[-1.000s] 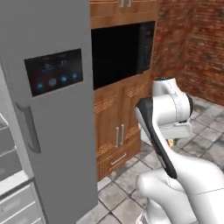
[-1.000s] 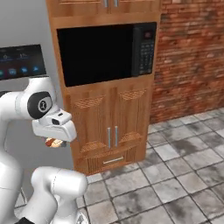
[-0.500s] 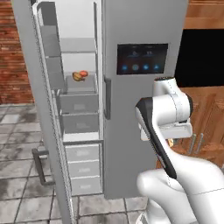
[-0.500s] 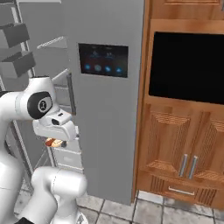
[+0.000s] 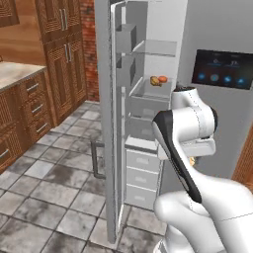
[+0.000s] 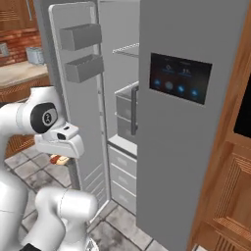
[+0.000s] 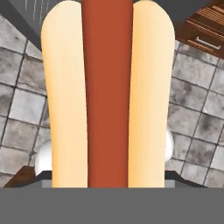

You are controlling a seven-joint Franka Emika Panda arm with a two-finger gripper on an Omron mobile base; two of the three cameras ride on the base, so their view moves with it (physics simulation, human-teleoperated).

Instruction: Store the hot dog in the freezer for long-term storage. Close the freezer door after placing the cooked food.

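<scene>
A: Start close in. What has the end effector (image 6: 60,158) got?

B: The hot dog (image 7: 108,94). In the hand view the tan bun and red sausage run straight up from the bottom edge, so it sits lengthwise in the grip. The fingertips themselves are hidden behind it, so I judge the end effector clamped on the bun rather than seeing the pads. In the right base view a bit of the hot dog (image 6: 61,159) peeks out under the white hand, held low, in front of the freezer and still outside it.

A: And beyond the hand?

B: The freezer door (image 5: 105,118) stands wide open, edge-on in the left base view, with grey bins on its inner face. Past it is the freezer (image 5: 148,89): white walls, grey shelves, drawers stacked below. A round orange-red food item (image 5: 158,80) lies on one upper shelf. Just beside the freezer, on the far side from its door, is the other door with the black display panel (image 6: 180,77), shut.

A: So which step is this?

B: Carrying, I'd say. The food is gripped but not yet inside.

A: Next move?

B: Probably raise and extend the hand through the opening to a free shelf, release, back out, then swing the door shut. The arm must clear the door's bins on the way.
</scene>
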